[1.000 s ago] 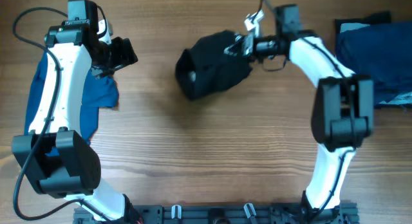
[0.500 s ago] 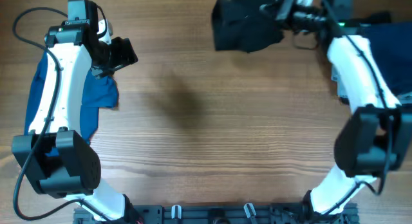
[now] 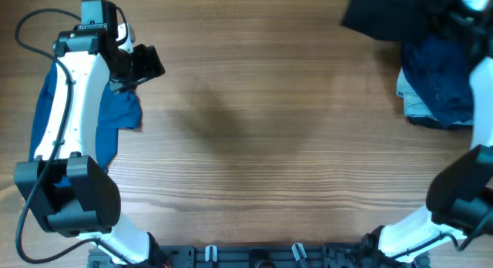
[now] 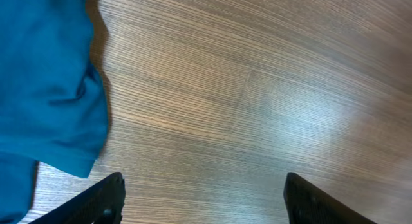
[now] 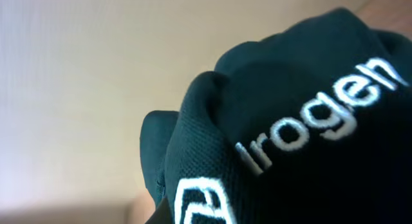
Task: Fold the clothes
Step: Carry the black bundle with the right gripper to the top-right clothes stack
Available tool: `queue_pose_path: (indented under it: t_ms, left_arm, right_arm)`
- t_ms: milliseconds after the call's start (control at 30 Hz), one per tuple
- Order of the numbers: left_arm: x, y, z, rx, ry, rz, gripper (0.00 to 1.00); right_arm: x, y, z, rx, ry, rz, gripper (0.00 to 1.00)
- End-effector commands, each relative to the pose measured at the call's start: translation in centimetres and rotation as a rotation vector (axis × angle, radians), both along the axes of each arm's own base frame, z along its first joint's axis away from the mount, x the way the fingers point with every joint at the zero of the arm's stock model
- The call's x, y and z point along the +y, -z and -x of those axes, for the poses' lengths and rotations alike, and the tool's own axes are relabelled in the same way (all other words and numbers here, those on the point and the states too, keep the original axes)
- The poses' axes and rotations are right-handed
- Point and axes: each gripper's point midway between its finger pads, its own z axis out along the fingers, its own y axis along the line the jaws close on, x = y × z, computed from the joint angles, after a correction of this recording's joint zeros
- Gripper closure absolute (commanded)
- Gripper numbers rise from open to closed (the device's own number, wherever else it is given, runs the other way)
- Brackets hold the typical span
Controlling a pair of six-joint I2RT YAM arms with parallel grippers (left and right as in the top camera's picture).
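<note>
A black garment (image 3: 389,12) with white lettering hangs bunched at the top right of the overhead view, over the edge of the pile of dark blue clothes (image 3: 437,83). It covers the lower right of the right wrist view (image 5: 302,140) and hides the jaws there. My right gripper (image 3: 461,8) is at the top right edge and holds the black garment off the table. A blue garment (image 3: 117,114) lies at the left, partly under my left arm, and shows in the left wrist view (image 4: 45,82). My left gripper (image 3: 146,65) is open and empty over bare wood (image 4: 203,180) just right of it.
The wooden table (image 3: 254,145) spans the middle. A light grey item (image 3: 407,106) peeks from under the dark blue pile at the right. The arm bases stand at the front edge.
My right gripper has carried the black garment from the table's upper middle to the top right, up over the dark blue pile. The left arm has not moved.
</note>
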Motion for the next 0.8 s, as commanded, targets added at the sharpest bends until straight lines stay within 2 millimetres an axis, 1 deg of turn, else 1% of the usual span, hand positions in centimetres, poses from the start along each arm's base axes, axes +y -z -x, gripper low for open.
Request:
queue_pose_path:
  t_ms: [0, 67, 100, 133, 267, 433, 533, 633, 767]
  left_arm:
    - [-0.3, 0.4, 0.1, 0.005, 0.025, 0.009, 0.21]
    - [-0.3, 0.4, 0.1, 0.004, 0.025, 0.009, 0.21]
    - [-0.3, 0.4, 0.1, 0.004, 0.025, 0.009, 0.21]
    - [-0.3, 0.4, 0.1, 0.005, 0.025, 0.009, 0.22]
    - [-0.3, 0.4, 0.1, 0.004, 0.025, 0.009, 0.22]
    - [-0.3, 0.4, 0.1, 0.004, 0.024, 0.009, 0.22]
    - [-0.3, 0.4, 0.1, 0.004, 0.024, 0.009, 0.22]
    - [-0.3, 0.4, 0.0, 0.004, 0.024, 0.01, 0.22]
    - [-0.3, 0.4, 0.1, 0.004, 0.024, 0.009, 0.23]
  right_arm:
    - [-5.9, -5.1, 2.4, -0.082, 0.175, 0.059, 0.96]
    - [-8.2, -5.3, 3.1, -0.079, 0.241, 0.035, 0.96]
    - [-9.0, -5.5, 3.3, -0.084, 0.263, 0.029, 0.95]
    - [-10.4, -6.0, 3.6, -0.105, 0.298, 0.031, 0.96]
    - [-12.9, -7.8, 3.6, -0.176, 0.393, 0.068, 0.96]
    - [-16.5, -9.4, 3.9, -0.228, 0.606, 0.09, 0.96]
    - [-17.4, -9.6, 3.8, -0.24, 0.676, 0.117, 0.96]
    - [-17.4, -9.8, 3.0, -0.27, 0.675, 0.127, 0.96]
    - [-17.9, -9.7, 2.1, -0.312, 0.674, 0.127, 0.96]
